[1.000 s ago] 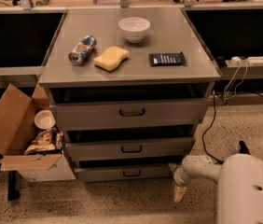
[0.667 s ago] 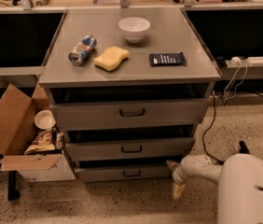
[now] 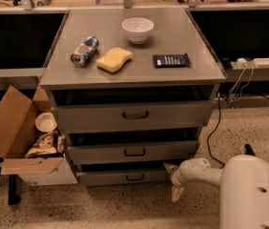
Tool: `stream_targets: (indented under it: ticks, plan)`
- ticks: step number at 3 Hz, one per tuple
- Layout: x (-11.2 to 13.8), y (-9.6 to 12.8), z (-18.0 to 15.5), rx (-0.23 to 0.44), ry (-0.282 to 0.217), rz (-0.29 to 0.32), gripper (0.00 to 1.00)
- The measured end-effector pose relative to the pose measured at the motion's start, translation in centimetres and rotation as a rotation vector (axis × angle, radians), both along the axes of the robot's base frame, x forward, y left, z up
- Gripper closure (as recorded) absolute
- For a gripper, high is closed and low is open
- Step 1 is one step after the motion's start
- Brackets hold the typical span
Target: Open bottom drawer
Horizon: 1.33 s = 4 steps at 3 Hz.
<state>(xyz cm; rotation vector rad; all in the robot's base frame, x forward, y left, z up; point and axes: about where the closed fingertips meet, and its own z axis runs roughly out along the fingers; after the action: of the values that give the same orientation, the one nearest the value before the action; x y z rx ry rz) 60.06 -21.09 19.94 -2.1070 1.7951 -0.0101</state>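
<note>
The approach is judged to be the step in hand. The gripper point(image 3: 173, 181) is held low by the floor, just beside the right end of the bottom drawer point(image 3: 106, 177), its fingers spread apart with nothing between them. The drawer, lowest in the cabinet point(image 3: 206, 109), is not yet drawn out. Next, the gripper would need to be carried left to the dark handle point(image 3: 135, 177), closed on it, and pulled nearer.
</note>
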Motion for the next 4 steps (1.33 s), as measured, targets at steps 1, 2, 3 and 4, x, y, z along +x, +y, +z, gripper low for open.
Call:
stream_targets:
  ticks: [1, 2, 3, 4]
  plan:
    - [0.8, 1.0, -1.4, 0.038, 0.045, 0.021, 0.0]
    - [2.1, 1.6, -2.4, 0.074, 0.078, 0.032, 0.03]
    - [2.8, 2.1, -2.8, 0.093, 0.088, 0.042, 0.05]
    - [2.1, 3.1, -3.5, 0.093, 0.113, 0.067, 0.24]
